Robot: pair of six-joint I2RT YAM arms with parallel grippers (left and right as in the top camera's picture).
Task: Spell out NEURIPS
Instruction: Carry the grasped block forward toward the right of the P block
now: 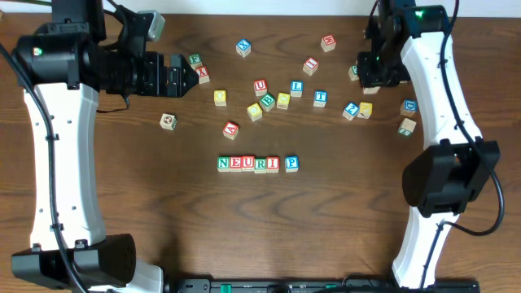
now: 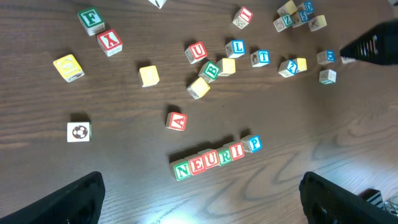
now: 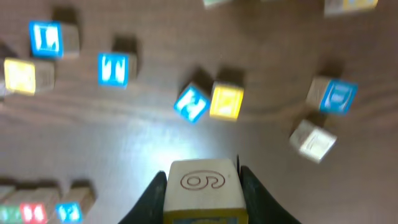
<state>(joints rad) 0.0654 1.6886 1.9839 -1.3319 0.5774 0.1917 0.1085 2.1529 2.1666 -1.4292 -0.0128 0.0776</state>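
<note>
Rt claw (image 3: 203,200) w/ pale wood cube (image 3: 202,182), yellow-edged, outline glyph

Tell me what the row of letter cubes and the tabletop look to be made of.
Letter cubes: pale wood, seemingly, with bare light sides and painted red, green and blue letters. Tabletop: dark brown with a clear grain pattern and mild sheen; solid wood, veneer or laminate cannot be told apart.

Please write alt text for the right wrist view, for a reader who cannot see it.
The right gripper grips between its black fingers a small pale wooden cube with a curled engraved mark on its face. Beyond it, blurred wooden cubes with blue and yellow faces lie scattered on the brown wooden table.
</note>
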